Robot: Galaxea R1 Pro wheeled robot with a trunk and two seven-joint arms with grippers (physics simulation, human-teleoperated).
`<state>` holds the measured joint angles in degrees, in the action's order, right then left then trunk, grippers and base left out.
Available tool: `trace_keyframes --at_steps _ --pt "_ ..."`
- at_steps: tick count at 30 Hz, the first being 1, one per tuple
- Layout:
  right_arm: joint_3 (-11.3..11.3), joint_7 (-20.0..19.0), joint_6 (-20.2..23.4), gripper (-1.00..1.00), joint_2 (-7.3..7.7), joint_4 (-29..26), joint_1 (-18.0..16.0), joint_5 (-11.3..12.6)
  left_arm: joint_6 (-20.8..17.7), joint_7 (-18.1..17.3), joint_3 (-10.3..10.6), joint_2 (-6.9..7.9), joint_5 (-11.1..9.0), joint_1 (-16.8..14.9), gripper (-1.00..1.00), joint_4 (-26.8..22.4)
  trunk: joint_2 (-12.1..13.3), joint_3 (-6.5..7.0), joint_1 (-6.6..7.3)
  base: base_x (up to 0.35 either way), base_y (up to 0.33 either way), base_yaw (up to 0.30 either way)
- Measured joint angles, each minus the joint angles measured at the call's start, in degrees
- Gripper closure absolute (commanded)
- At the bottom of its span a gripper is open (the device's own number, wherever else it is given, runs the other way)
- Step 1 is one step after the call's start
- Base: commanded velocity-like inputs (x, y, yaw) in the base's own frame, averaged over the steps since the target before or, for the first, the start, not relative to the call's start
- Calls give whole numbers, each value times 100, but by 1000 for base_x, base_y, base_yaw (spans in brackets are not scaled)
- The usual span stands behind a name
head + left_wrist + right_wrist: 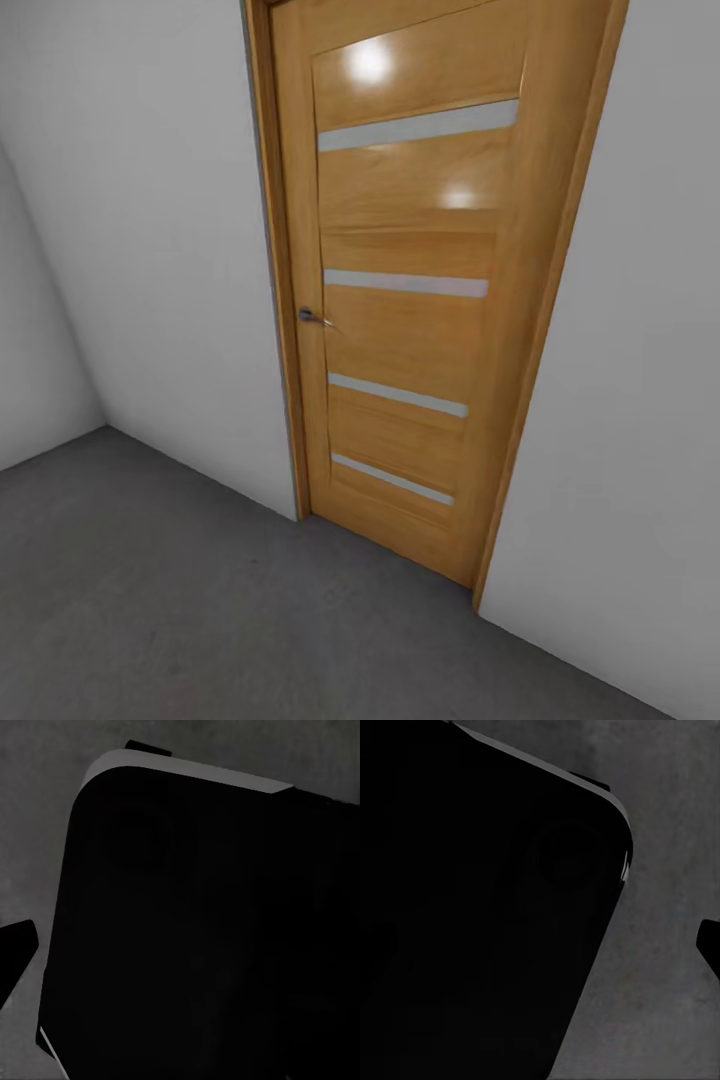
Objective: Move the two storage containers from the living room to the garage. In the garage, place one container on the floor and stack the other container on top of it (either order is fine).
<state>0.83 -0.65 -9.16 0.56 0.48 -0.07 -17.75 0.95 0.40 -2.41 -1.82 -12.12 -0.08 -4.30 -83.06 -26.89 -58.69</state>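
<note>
Floor [180,600]: dark grey rough concrete, nearest the head camera, running from the left corner across to the foot of the door; it is the garage floor.
Left wall [130,220]: plain white, meeting a second wall in a corner at far left.
Door [420,300]: honey-coloured wood, shut, with four pale horizontal slats; its top is cut off by the frame edge.
Handle [312,317]: small metal lever on the door's left side, too small for detail.
Right wall [640,400]: plain white, beside the door frame.
Left wrist view: a large black rounded body [202,937] hides most of the concrete; a dark finger tip [16,945] pokes in at one edge.
Right wrist view: a like black mass [472,907], with a dark sliver [710,941] at the edge.
Pincers: I cannot tell whether either is released or clenched.
Storage containers: nowhere to be made out here.
</note>
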Motion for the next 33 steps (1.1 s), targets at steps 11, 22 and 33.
trace_keyframes --at_steps 11,22,33 --pt "-3 1 -1 -100 -5 0 1 0 0 -6 0 0 14 0 -100 -1 0 0 -1 276 241 -216" --pt "-1 1 -1 -100 -5 0 1 0 0 -8 -1 0 17 0 -100 -1 0 0 -1 214 295 -245" --pt "0 1 -1 -100 -5 0 0 0 0 -8 -1 0 17 0 -100 -1 0 0 -1 198 312 -246"
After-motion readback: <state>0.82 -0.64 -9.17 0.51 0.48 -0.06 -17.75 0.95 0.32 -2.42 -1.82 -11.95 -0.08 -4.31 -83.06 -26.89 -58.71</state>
